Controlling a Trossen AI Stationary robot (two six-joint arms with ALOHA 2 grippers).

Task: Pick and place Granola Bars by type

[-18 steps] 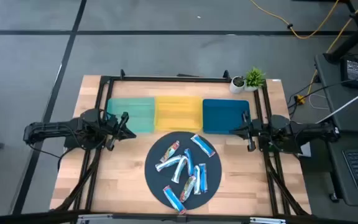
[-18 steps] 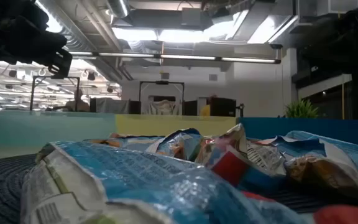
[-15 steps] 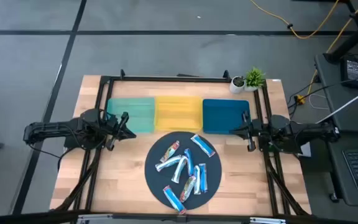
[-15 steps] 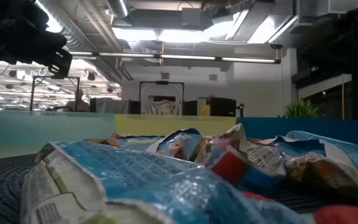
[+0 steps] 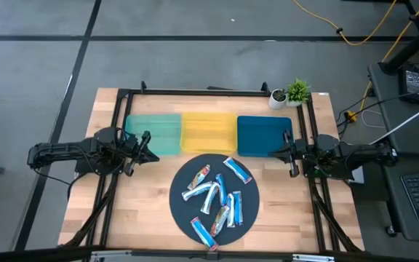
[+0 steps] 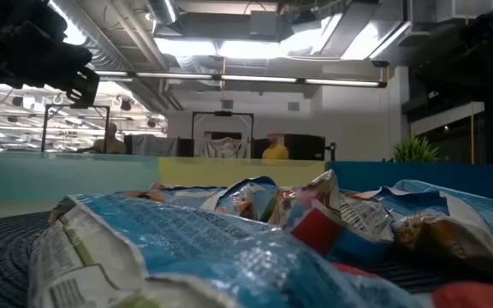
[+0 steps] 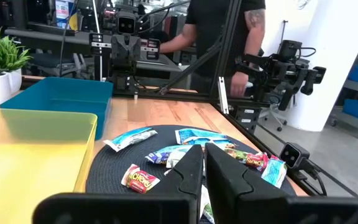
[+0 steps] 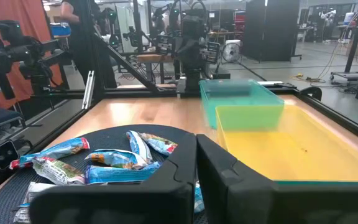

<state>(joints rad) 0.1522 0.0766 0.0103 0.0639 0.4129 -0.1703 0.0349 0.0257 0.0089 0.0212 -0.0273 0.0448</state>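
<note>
Granola Bars lie between left claw and right claw.

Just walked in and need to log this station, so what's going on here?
Nothing is being handled yet. The granola bars all lie in a heap on the round dark mat near the table's front. The teal tray, yellow tray and blue tray behind it hold no bars. The left claw and right claw wait shut at either side of the mat, empty.

Wooden table bears three trays, round mat, potted plant.
</note>
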